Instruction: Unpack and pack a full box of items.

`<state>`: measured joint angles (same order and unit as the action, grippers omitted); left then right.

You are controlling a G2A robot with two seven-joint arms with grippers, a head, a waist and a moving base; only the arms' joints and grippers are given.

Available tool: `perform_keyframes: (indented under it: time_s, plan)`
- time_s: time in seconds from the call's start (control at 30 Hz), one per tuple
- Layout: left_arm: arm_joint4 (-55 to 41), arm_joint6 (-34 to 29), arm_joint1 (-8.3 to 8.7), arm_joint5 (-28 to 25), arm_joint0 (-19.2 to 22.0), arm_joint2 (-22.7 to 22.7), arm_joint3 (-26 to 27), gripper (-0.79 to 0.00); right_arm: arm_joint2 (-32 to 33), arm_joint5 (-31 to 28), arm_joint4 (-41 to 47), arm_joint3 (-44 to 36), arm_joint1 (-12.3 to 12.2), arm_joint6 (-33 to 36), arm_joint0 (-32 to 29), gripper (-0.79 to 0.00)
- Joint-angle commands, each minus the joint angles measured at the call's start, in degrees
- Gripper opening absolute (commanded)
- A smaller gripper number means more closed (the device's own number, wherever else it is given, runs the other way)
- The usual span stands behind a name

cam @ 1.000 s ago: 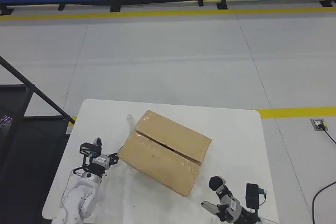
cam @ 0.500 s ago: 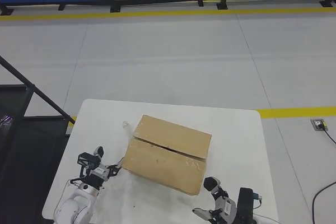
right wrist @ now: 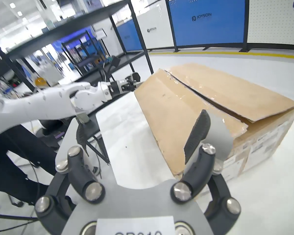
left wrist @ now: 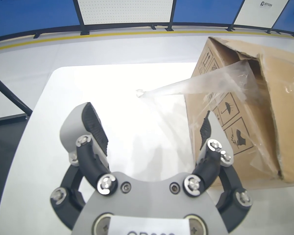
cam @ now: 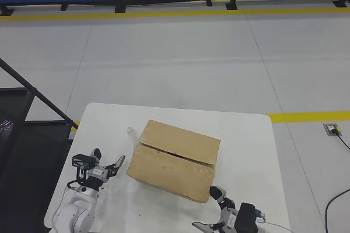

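Left pincer (left wrist: 148, 113), fingers held apart and empty, is shown just beside the end face of the cardboard box (left wrist: 259, 113). One pad lies close to the printed end panel, and whether contact is made cannot be told. A strip of clear tape (left wrist: 198, 84) is seen peeled from the upper corner of that end, its twisted free end reaching out over the worktop (cam: 245, 134). Right pincer (right wrist: 142, 125), likewise spread and empty, is placed at the opposite near corner of the box. The box lies slantwise at the middle of the worktop, top flaps down, their seam slightly gaping. The step in hand is judged to be opening, at the very start of unpacking. The next move is judged to call for the loose tape to be gripped and drawn along the seam, the box being steadied against sliding
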<state>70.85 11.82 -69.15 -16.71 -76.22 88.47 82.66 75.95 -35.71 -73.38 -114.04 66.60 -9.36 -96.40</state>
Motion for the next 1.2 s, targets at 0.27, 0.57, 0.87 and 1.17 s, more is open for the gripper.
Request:
perform_keyframes:
  time_s: [0.27,0.57,0.87,1.17]
  plan:
    - [0.75,-0.31,0.22,-2.4,1.02,-0.36,-1.62,0.0,-4.73,17.93,-17.05,0.51,0.57,-0.62,-2.85,0.0]
    - [1.07,-0.75,0.31,-3.33,1.12,-1.07,-1.58,0.0,-7.97,29.41,-14.91,3.71,1.96,10.04,1.74,0.0]
    - [1.22,-1.05,0.38,-3.78,0.69,-1.59,-1.26,0.0,-8.97,32.59,-13.69,5.7,2.71,13.28,5.33,0.0]
    - [2.05,-1.41,0.55,-4.85,0.03,-2.09,-0.3,0.0,-8.46,35.38,-13.75,6.11,3.07,14.1,6.07,0.0]
